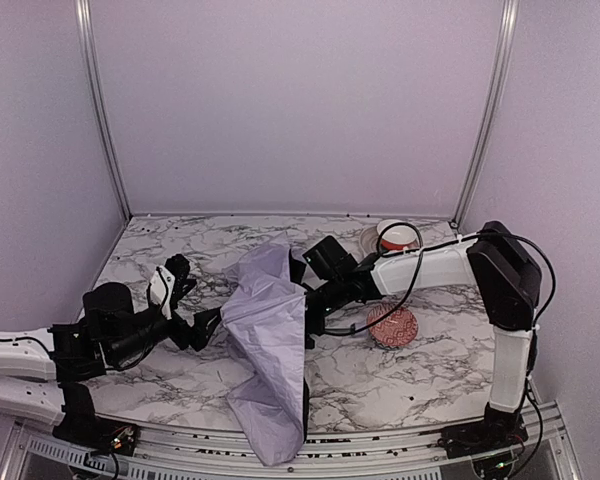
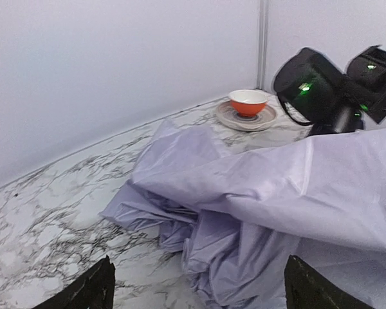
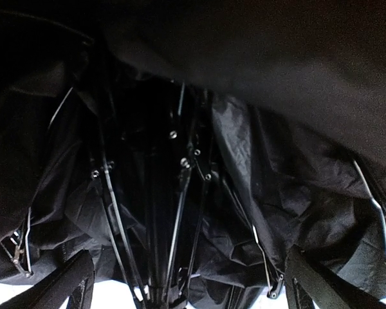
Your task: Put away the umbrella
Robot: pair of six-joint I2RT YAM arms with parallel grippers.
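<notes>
The umbrella [image 1: 270, 350] lies half collapsed in the middle of the table. Its pale lavender canopy is crumpled and hangs over the front edge. My left gripper [image 1: 208, 325] is at the canopy's left edge. In the left wrist view the gripper [image 2: 196, 295] is open, with the lavender folds [image 2: 257, 193] just ahead of its fingertips [image 2: 83, 293]. My right gripper [image 1: 315, 303] reaches under the canopy from the right. In the right wrist view the gripper [image 3: 193, 291] is open, facing the black underside and thin ribs [image 3: 180, 212]. The handle is hidden.
A red patterned bowl [image 1: 393, 326] sits just right of the umbrella, under the right arm. An orange cup on a saucer [image 1: 398, 237] stands at the back right and also shows in the left wrist view [image 2: 248, 103]. Walls close the back and both sides.
</notes>
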